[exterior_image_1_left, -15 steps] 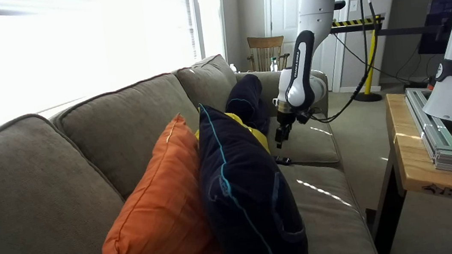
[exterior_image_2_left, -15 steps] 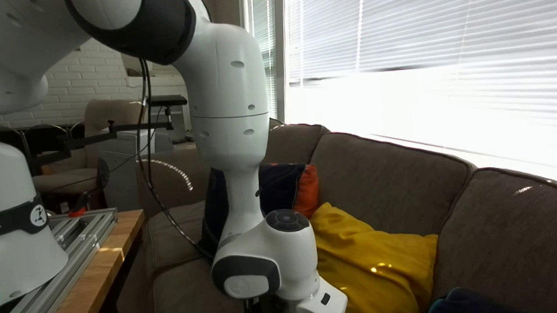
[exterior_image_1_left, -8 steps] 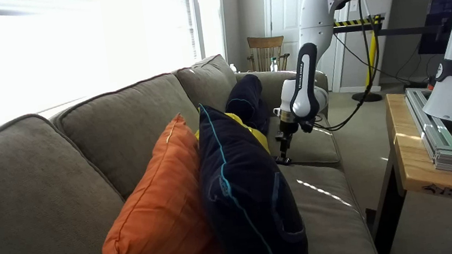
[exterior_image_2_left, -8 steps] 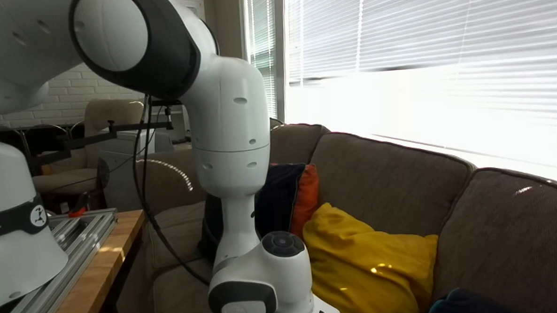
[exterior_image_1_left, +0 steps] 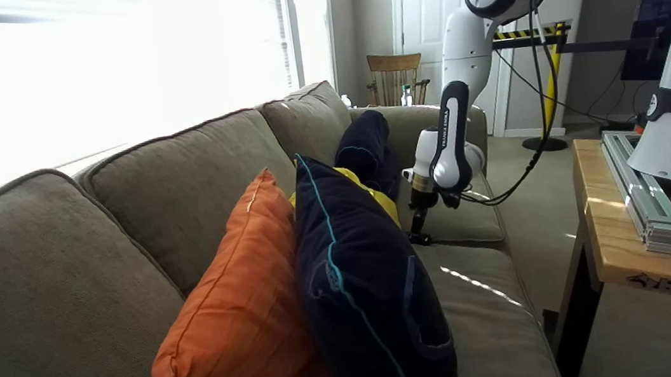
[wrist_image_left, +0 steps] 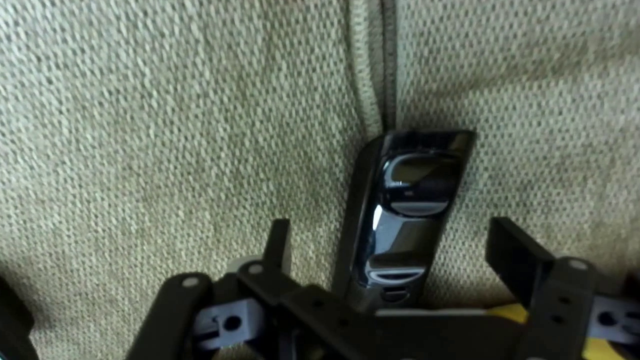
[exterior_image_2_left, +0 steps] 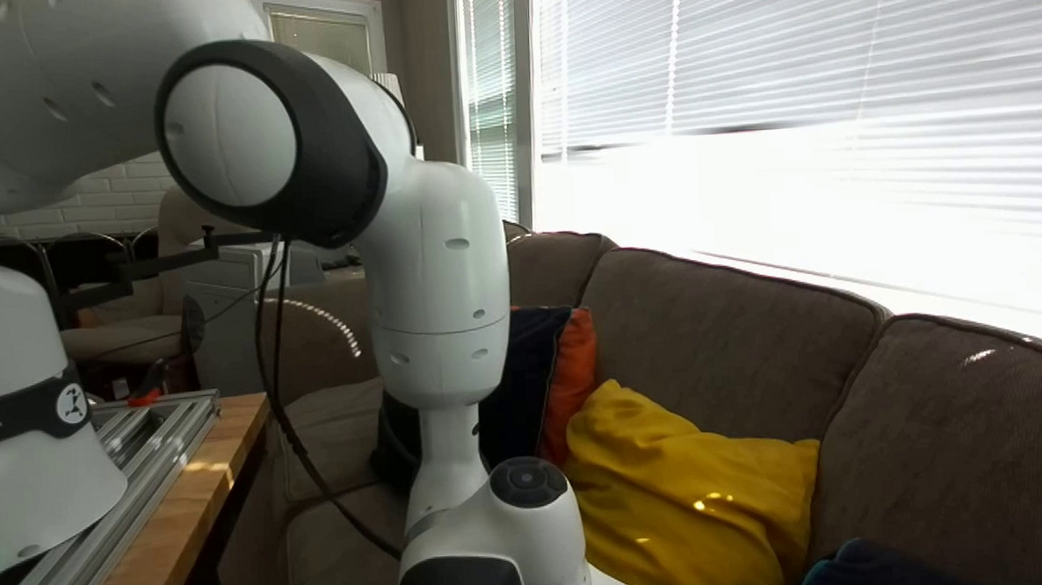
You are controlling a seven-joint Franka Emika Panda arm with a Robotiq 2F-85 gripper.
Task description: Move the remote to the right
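The slim, shiny black remote lies on the corded cloth seam between two grey-brown woven seat cushions of the long cloth sofa. In the wrist view the black two-finger gripper is spread wide, with one finger on each side of the remote. Cloth shows in both gaps, so nothing is being pinched. The remote sits about in the middle. Its long way runs between the fingers, leaning a little, with the far end at the seam and the near end hidden behind the gripper. I think the robot is ready to squeeze, and the fingers would meet the long sides, which seems a good way to hold it. In an exterior view the remote is a small dark shape right by the gripper's tips, but I can't tell if they are low enough. The remote's top is glossy like a mirror, with two rounded shapes and a bright white streak. Its side is duller black. It looks hard and smooth, so it might slip
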